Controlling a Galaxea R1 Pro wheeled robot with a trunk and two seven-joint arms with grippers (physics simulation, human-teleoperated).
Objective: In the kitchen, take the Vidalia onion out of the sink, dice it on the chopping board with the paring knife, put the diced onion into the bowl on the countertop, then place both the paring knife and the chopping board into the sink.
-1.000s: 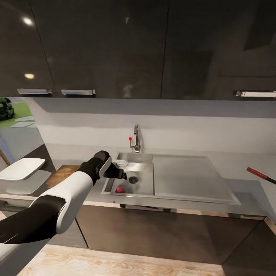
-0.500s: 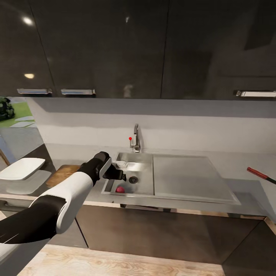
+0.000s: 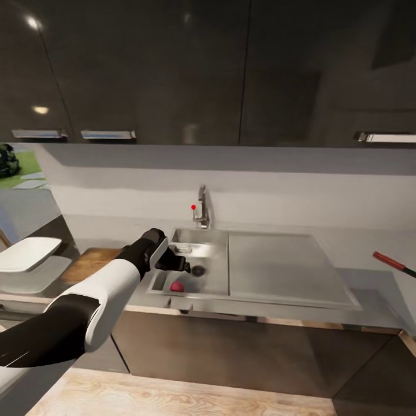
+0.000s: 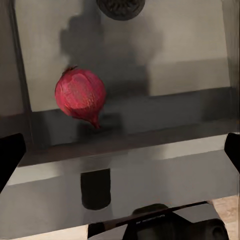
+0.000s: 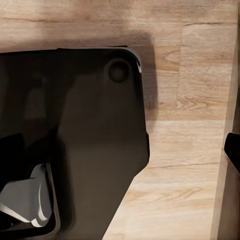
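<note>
Head camera shifted: whole scene slid slightly left and up since a second ago; things themselves unmoved. Left claw [image 3: 180, 263] hovers over sink [image 3: 215, 238], near basin's front-left corner, fingers spread wide, holding nothing. Red onion [image 4: 80, 94] lies on basin floor beside drain [image 3: 198, 270], untouched. Grasp not yet begun. Right claw: cannot tell.

1 onion [image 3: 177, 286], 1 sink [image 3: 254, 271], 1 tap [image 3: 201, 212], 1 bowl [image 3: 26, 254], 1 chopping board [image 3: 89, 261], 3 cabinet handles [image 3: 108, 134].
</note>
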